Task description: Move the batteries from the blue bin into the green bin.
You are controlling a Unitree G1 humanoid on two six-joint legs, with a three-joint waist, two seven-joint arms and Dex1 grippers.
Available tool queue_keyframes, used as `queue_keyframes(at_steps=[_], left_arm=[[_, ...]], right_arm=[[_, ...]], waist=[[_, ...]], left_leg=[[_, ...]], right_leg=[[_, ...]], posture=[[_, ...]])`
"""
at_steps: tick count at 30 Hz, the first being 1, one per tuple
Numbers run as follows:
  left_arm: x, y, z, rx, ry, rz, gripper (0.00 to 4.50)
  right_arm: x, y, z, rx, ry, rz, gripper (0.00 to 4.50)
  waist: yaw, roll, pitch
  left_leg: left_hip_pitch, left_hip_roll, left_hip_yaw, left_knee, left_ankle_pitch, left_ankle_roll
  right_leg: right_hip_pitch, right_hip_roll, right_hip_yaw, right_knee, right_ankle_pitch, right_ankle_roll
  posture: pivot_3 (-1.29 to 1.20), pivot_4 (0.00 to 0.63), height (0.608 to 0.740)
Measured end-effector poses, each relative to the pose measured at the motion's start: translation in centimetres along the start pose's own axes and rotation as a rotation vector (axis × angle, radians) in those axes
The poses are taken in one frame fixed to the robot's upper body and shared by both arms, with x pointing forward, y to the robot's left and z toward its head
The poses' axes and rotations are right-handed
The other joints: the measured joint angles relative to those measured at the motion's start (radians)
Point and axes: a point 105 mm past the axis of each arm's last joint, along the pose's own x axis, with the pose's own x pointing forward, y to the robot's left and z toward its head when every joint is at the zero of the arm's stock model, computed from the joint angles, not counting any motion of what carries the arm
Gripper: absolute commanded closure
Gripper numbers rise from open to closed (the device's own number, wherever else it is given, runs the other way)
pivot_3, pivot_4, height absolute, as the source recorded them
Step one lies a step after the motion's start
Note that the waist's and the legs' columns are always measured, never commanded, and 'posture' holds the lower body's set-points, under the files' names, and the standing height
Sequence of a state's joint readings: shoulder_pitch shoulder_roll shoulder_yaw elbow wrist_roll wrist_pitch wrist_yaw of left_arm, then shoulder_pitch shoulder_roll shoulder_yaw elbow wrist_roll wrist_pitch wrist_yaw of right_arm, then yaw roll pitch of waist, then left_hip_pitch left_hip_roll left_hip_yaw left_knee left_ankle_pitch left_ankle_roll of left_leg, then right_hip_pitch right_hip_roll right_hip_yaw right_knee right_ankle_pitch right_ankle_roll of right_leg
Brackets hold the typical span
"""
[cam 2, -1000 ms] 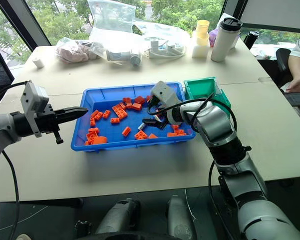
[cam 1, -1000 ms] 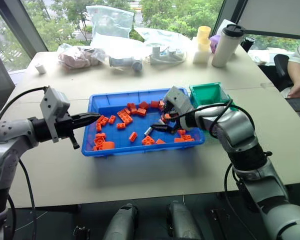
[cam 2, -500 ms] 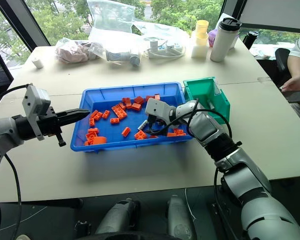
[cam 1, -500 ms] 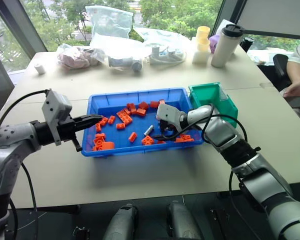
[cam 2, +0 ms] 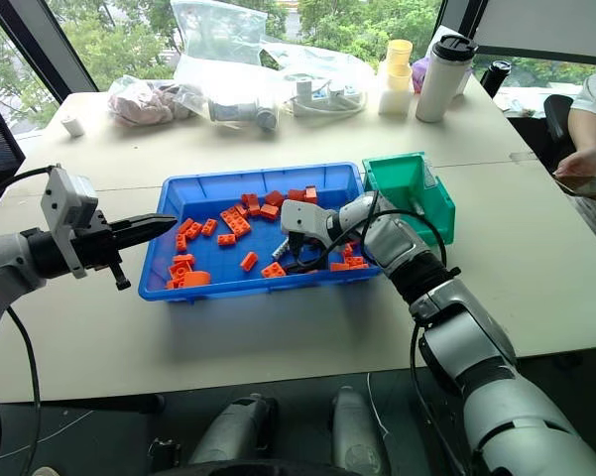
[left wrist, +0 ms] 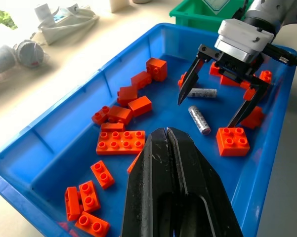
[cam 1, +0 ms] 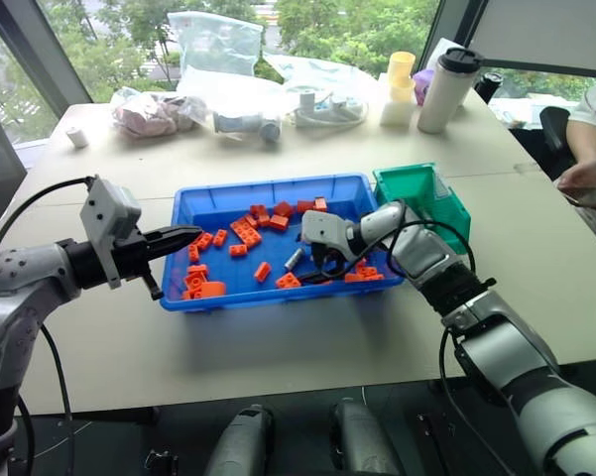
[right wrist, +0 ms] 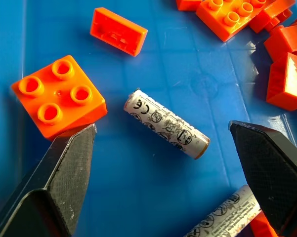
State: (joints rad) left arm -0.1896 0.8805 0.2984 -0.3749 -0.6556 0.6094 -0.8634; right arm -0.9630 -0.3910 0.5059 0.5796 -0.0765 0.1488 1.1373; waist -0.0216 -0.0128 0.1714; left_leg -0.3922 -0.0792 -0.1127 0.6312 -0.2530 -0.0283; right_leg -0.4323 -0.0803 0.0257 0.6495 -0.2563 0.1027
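Pale counter by tall windows, in daylight

The beige counter (cam 1: 278,357) runs back to large windows (cam 1: 347,25) with dark slanted frames and green trees outside. Along its far edge lie clear plastic bags (cam 1: 216,42), a white flask with a black lid (cam 1: 446,89), stacked yellow cups (cam 1: 401,84) and a small white roll (cam 1: 78,136). A person's arm (cam 1: 585,149) rests at the far right.

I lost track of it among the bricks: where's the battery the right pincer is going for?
The battery lies flat on the blue bin floor between the open right pincer fingers, beside a square orange brick.
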Motion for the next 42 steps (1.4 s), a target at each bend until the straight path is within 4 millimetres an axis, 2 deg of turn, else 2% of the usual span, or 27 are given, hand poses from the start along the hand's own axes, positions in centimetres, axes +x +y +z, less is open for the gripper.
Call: queue_keyframes(at_steps=[3, 5, 7, 13, 18, 21, 23, 26, 27, 28, 31, 33, 35, 39, 40, 42], left_arm=[[0.0, 0.0, 0.1, 0.001, -0.002, 0.001, 4.50], [0.0, 0.0, 0.1, 0.001, -0.003, 0.005, 4.50], [-0.1, 0.0, 0.0, 0.002, -0.001, 0.011, 4.50], [-0.2, -0.2, -0.2, -0.006, 0.001, 0.019, 4.50], [-0.1, -0.4, -0.2, -0.008, -0.010, 0.027, 4.50], [-0.1, -0.4, -0.2, -0.007, -0.012, 0.028, 4.50], [-0.1, -0.4, -0.1, -0.006, -0.013, 0.031, 4.50], [-0.1, -0.3, -0.1, -0.006, -0.015, 0.032, 4.50], [-0.1, -0.4, -0.1, -0.007, -0.016, 0.029, 4.50], [0.0, -0.4, -0.1, -0.008, -0.018, 0.024, 4.50], [0.2, -0.2, -0.3, -0.022, -0.020, 0.020, 4.50], [0.7, 0.0, -0.4, -0.034, -0.026, 0.009, 4.50], [1.3, 0.0, -0.2, -0.025, -0.035, -0.012, 4.50], [2.0, 0.1, 0.1, -0.011, -0.046, -0.037, 4.50], [2.1, 0.2, 0.0, -0.014, -0.045, -0.039, 4.50], [2.1, 0.3, -0.1, -0.019, -0.045, -0.038, 4.50]], right_arm=[[0.5, -1.0, 0.4, -0.019, 0.020, 0.009, 0.06], [0.7, -1.4, 0.4, -0.022, 0.038, 0.019, 0.60], [1.0, -1.6, 0.5, -0.023, 0.051, 0.038, 1.33], [1.5, -1.3, 0.5, -0.043, 0.064, 0.100, 4.46], [1.4, -2.0, 0.7, -0.017, 0.052, 0.051, 4.49], [-0.6, -3.6, 0.7, 0.060, 0.024, -0.045, 4.49], [-3.6, -5.1, 1.2, 0.095, -0.015, -0.133, 4.49], [-9.6, -7.0, 1.8, 0.153, -0.056, -0.307, 4.49], [-12.1, -7.4, 1.4, 0.178, -0.049, -0.381, 4.49], [-14.7, -7.5, 0.2, 0.207, -0.015, -0.463, 4.49], [-19.4, -6.7, -4.2, 0.305, 0.119, -0.612, 4.49], [-20.4, -5.6, -6.9, 0.373, 0.193, -0.645, 4.49], [-20.3, -4.6, -8.7, 0.423, 0.234, -0.644, 4.49], [-19.2, -4.0, -9.7, 0.436, 0.250, -0.625, 4.49], [-19.1, -4.1, -9.6, 0.434, 0.247, -0.632, 3.48], [-19.0, -4.3, -9.6, 0.439, 0.240, -0.651, 2.60]], waist=[[-0.004, 0.000, 0.000], [-0.006, 0.000, 0.000], [-0.011, 0.000, 0.000], [-0.022, 0.000, 0.000], [-0.023, 0.000, 0.000], [-0.018, 0.001, 0.001], [-0.014, 0.001, 0.001], [-0.007, 0.001, 0.001], [0.000, 0.001, 0.001], [0.007, 0.001, 0.001], [0.013, 0.001, 0.000], [0.007, 0.001, 0.000], [-0.003, 0.001, 0.001], [-0.023, 0.002, 0.001], [-0.024, 0.002, 0.001], [-0.021, 0.002, 0.001]], left_leg=[[0.000, 0.000, 0.000, 0.000, 0.001, -0.001], [0.000, 0.000, 0.000, 0.000, 0.001, -0.001], [0.000, 0.000, 0.000, 0.000, 0.001, -0.002], [0.000, 0.000, -0.001, -0.001, 0.001, -0.002], [0.000, 0.000, -0.001, -0.001, 0.001, -0.002], [0.000, 0.000, -0.001, 0.000, 0.001, -0.002], [-0.001, -0.001, -0.001, 0.000, 0.001, -0.001], [-0.001, -0.001, -0.001, -0.001, 0.000, 0.000], [-0.001, -0.001, -0.001, -0.001, 0.000, 0.000], [-0.001, -0.001, -0.001, 0.000, 0.000, 0.000], [0.000, -0.001, 0.000, 0.000, 0.000, 0.000], [0.001, -0.001, 0.001, 0.000, 0.000, 0.001], [0.001, 0.001, 0.003, 0.000, 0.000, 0.001], [0.001, 0.001, 0.003, -0.001, 0.000, 0.000], [0.001, 0.001, 0.003, -0.001, 0.000, 0.001], [0.001, 0.001, 0.003, -0.001, 0.000, 0.001]], right_leg=[[0.000, 0.000, 0.000, 0.000, 0.000, 0.000], [0.000, 0.000, 0.000, 0.000, 0.000, 0.000], [0.000, 0.000, 0.000, 0.000, 0.000, 0.000], [0.000, 0.000, 0.000, 0.000, 0.000, 0.000], [0.000, 0.000, 0.000, 0.000, 0.000, 0.000], [0.000, 0.000, 0.000, 0.000, 0.000, 0.000], [0.000, -0.001, 0.000, 0.000, 0.000, 0.000], [0.000, -0.001, 0.000, -0.001, 0.000, 0.000], [0.000, -0.002, 0.000, -0.001, 0.000, 0.000], [0.000, -0.002, 0.000, -0.001, 0.000, 0.000], [0.002, -0.002, -0.001, -0.002, 0.000, 0.000], [0.002, -0.002, 0.000, -0.002, 0.000, 0.000], [0.002, -0.001, 0.001, -0.001, 0.000, -0.001], [0.001, -0.001, 0.001, -0.001, 0.000, -0.001], [0.001, -0.001, 0.001, -0.001, 0.000, -0.001], [0.001, -0.001, 0.001, -0.001, 0.000, -0.001]], posture=[[0.00, 0.150, 0.740], [0.00, 0.150, 0.740], [0.00, 0.150, 0.740], [0.00, 0.150, 0.740], [0.00, 0.150, 0.740], [0.00, 0.150, 0.740], [0.00, 0.150, 0.740], [0.00, 0.150, 0.740], [0.00, 0.150, 0.740], [0.00, 0.150, 0.740], [0.00, 0.150, 0.740], [0.00, 0.150, 0.740], [0.00, 0.150, 0.740], [0.00, 0.150, 0.740], [0.00, 0.150, 0.740], [0.00, 0.150, 0.740]])
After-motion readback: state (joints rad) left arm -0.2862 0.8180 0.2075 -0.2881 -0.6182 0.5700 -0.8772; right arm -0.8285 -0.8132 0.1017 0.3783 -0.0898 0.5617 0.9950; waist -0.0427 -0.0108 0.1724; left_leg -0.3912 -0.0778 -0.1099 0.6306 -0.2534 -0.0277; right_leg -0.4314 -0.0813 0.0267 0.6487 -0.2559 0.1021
